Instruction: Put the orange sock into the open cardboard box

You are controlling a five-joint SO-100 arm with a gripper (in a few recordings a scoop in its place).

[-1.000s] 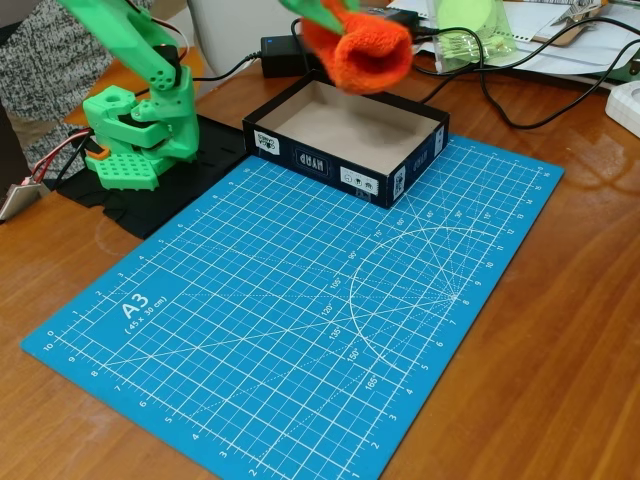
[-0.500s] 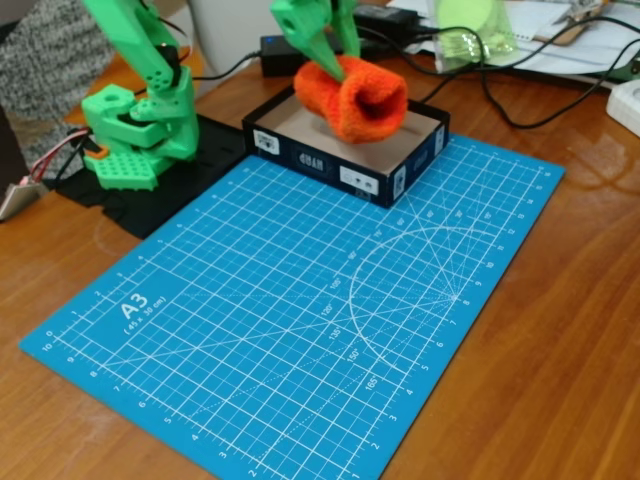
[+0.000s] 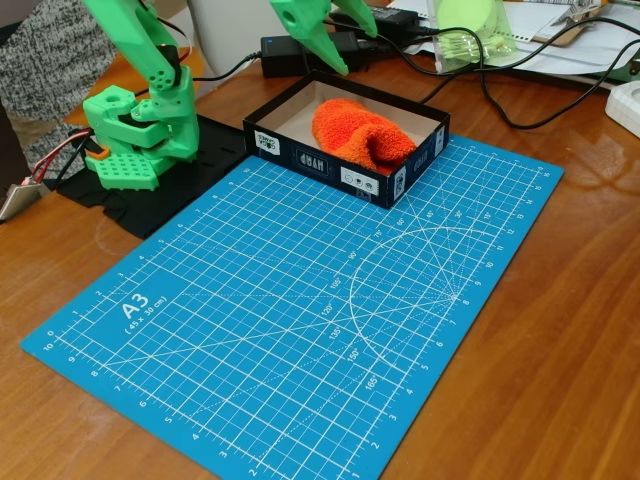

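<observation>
At upper centre of the fixed view, the gripper [image 3: 345, 38] is seen spread apart and empty, directly above the orange sock [image 3: 362, 135], which lies lengthwise inside the open cardboard box [image 3: 320, 160].

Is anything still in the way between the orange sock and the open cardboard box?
Nothing visible is. The orange sock already lies inside the open cardboard box, and the gripper hangs open above it, apart from the sock.
</observation>
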